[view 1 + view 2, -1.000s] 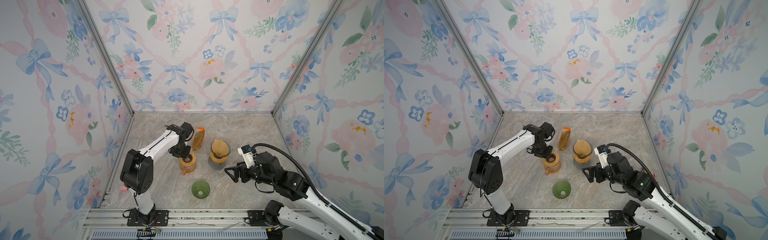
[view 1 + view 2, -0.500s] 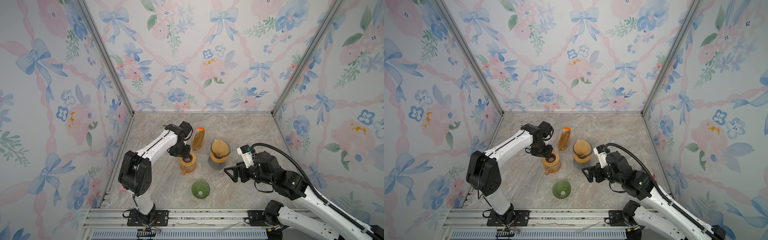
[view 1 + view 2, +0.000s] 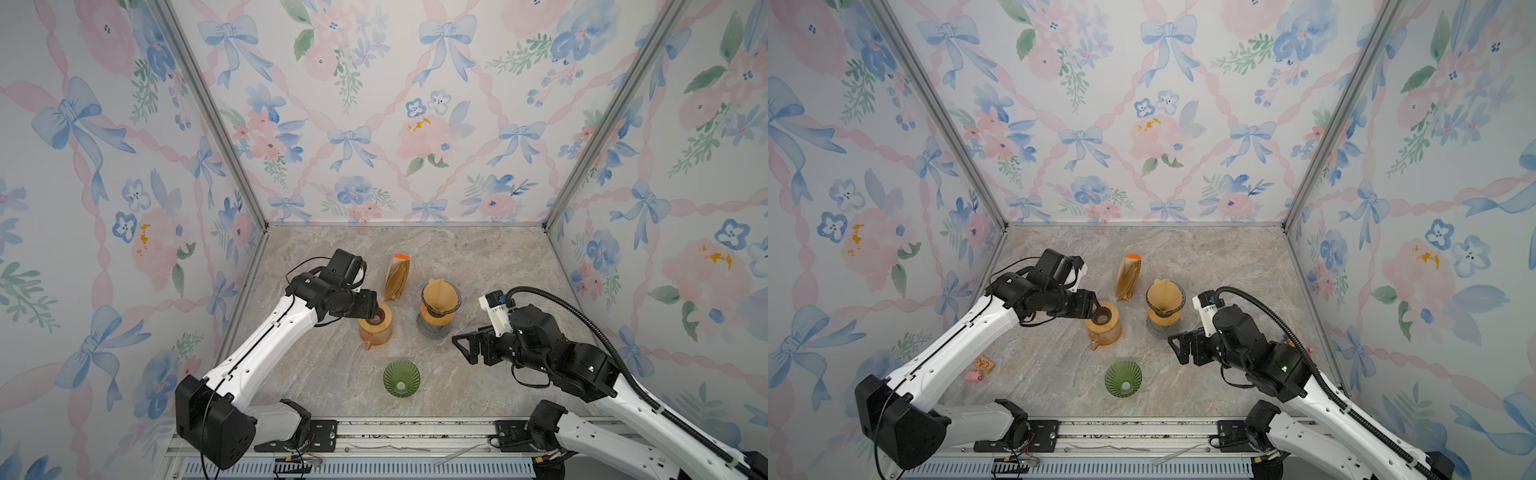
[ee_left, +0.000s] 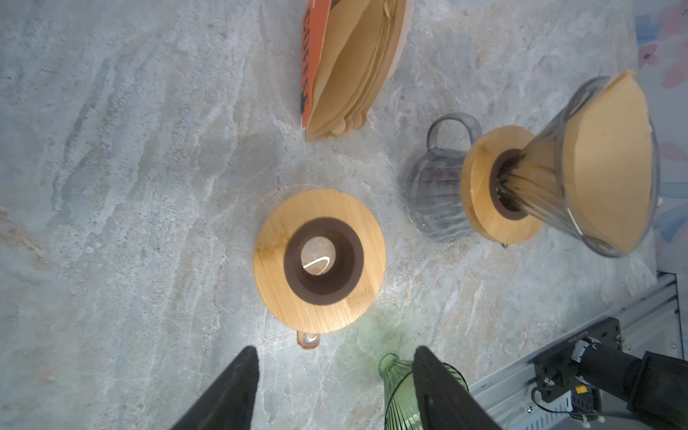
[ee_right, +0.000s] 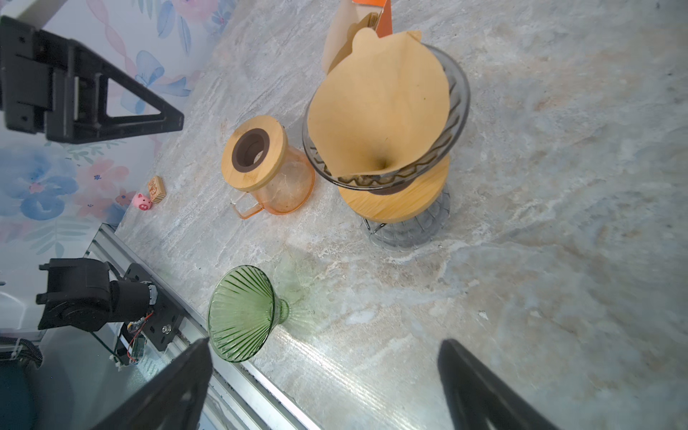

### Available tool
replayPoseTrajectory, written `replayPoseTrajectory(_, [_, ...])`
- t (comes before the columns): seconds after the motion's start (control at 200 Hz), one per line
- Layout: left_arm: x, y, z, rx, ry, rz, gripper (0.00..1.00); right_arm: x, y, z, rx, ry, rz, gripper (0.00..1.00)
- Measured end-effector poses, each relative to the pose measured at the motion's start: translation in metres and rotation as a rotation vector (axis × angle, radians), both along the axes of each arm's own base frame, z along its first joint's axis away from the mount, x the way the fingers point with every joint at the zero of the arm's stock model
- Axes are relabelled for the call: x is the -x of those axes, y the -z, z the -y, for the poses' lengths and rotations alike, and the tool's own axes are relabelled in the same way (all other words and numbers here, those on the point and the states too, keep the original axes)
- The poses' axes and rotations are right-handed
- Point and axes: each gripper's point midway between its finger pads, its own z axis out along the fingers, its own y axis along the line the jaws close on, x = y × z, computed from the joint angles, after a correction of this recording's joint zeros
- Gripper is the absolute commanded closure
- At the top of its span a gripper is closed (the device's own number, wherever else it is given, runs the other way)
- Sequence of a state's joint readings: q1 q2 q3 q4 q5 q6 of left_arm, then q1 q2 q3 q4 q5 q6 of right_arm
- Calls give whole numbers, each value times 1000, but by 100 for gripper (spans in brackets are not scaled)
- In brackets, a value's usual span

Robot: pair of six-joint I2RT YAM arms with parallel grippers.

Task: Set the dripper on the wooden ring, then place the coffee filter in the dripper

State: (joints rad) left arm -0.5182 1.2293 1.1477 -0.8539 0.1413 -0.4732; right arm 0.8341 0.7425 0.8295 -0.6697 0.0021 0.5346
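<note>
Lining the smoky glass dripper (image 5: pixel 457 111), the tan coffee filter (image 5: pixel 379 108) stands open.

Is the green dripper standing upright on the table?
Yes, the green dripper stands upright, its narrow end resting on the table.

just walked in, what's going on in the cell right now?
A brown paper filter sits in the grey glass dripper, which stands on the grey carafe. Neither arm holds anything: the left gripper hovers open above the wooden lid of the orange carafe, and the right gripper is open, apart from the grey carafe. The green dripper stands upright, empty. The filter pack is behind the orange carafe.
</note>
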Motion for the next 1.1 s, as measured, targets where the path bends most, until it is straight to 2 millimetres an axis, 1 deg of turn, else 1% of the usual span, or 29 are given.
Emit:
replayPoseTrajectory(0.095, [16,9,4,48,4,30,34,3,3,-3,6,9,-10,4])
replayPoseTrajectory(0.145, [22,13,5,69,-8,38,29,4,4,-6,6,22,-19,4])
replayPoseTrajectory(0.195, [26,16,5,91,-16,51,26,5,6,-7,8,37,-31,4])
replayPoseTrajectory(0.21, [27,16,5,99,-20,56,24,4,8,-8,9,48,-36,4])
replayPoseTrajectory(0.235, [27,16,5,112,-24,65,17,4,9,-8,10,63,-43,4])
replayPoseTrajectory(0.26, [28,16,6,129,-30,73,4,2,12,-8,14,83,-52,4])
replayPoseTrajectory(0.275, [29,15,6,137,-28,82,2,1,13,-8,15,98,-58,4])
replayPoseTrajectory(0.42, [36,3,11,265,-43,147,2,-4,29,-8,40,191,-115,4])
replayPoseTrajectory(0.52, [42,-2,12,342,-50,190,2,-3,33,-13,54,191,-119,4])
replayPoseTrajectory(0.64, [52,1,15,386,-39,199,2,4,35,-23,93,159,-96,4])
replayPoseTrajectory(0.735, [58,5,17,405,-35,191,2,6,38,-31,123,152,-89,4])
replayPoseTrajectory(0.825, [61,13,17,422,-56,167,2,10,43,-41,144,131,-85,3])
replayPoseTrajectory(0.87, [63,20,16,424,-68,148,2,12,47,-46,150,124,-91,0])
replayPoseTrajectory(1.015, [72,39,18,429,-67,77,2,16,61,-61,167,110,-120,20])
replayPoseTrajectory(1.1, [80,47,21,435,-45,38,2,17,68,-72,156,104,-147,28])
